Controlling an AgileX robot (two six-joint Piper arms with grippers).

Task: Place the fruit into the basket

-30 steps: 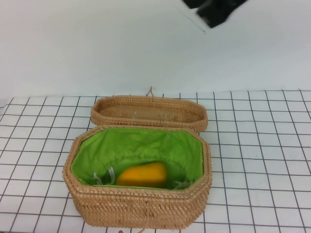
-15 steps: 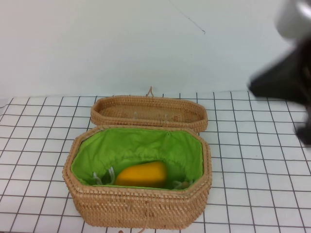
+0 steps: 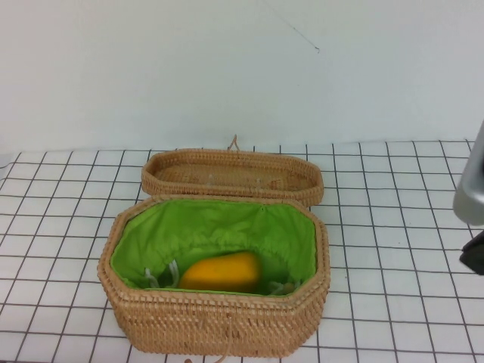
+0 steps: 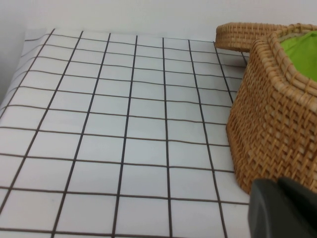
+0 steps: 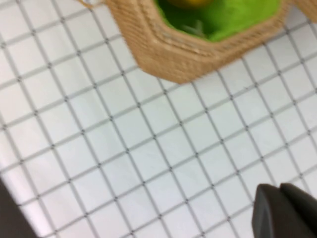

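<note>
The yellow-orange mango lies inside the tan woven basket, on its green lining near the front wall. In the right wrist view my right gripper is shut and empty above the gridded table, apart from the basket; a sliver of the mango shows at the picture's edge. Part of my right arm shows at the right edge of the high view. My left gripper is shut and empty, low beside the basket's outer wall; it is out of the high view.
The shallow unlined woven lid lies flat behind the basket, touching its back rim; it also shows in the left wrist view. The white gridded table extends to both sides. A white wall stands behind.
My right arm has swung from above the basket's back right, down to the right edge of the high view. The mango and basket have not moved.
</note>
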